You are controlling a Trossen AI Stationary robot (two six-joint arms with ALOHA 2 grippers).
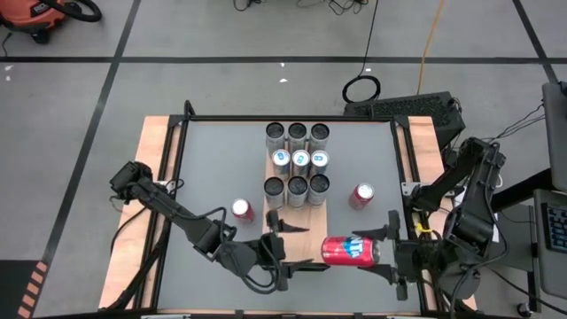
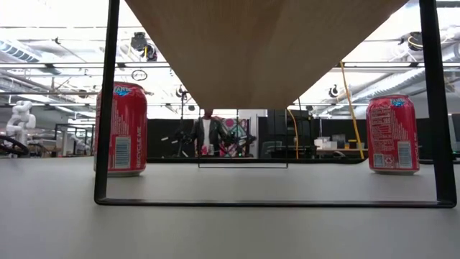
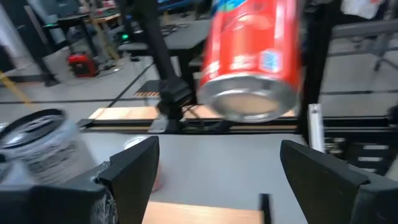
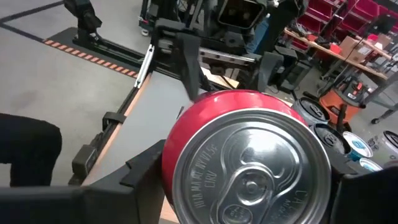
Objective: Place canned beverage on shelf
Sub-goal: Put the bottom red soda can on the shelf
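The shelf [image 1: 301,218], a wood-grain board on a thin dark frame [image 2: 105,108], stands mid-table and carries several silver cans [image 1: 297,159]. A red beverage can [image 1: 350,251] hangs level in the air near the table's front edge, right of the shelf's near end, with my right gripper [image 1: 383,252] shut on it. My left gripper [image 1: 297,248] is open just left of the can. Its fingers [image 3: 134,168] point at the can's silver bottom [image 3: 245,102] without touching it. My right gripper holds the red can by its side wall near the top end [image 4: 171,155], pinched between the two fingers. The fingers come level from the table's right and lie along the can. The can is clear of the table, lying level, its lid [image 4: 249,174] toward the wrist and its bottom toward the table's left.
Two more red cans stand upright on the grey tabletop, one left of the shelf [image 1: 242,210] [image 2: 121,129] and one right of it [image 1: 361,196] [image 2: 392,133]. A person [image 2: 208,133] stands in the room beyond the table's far edge.
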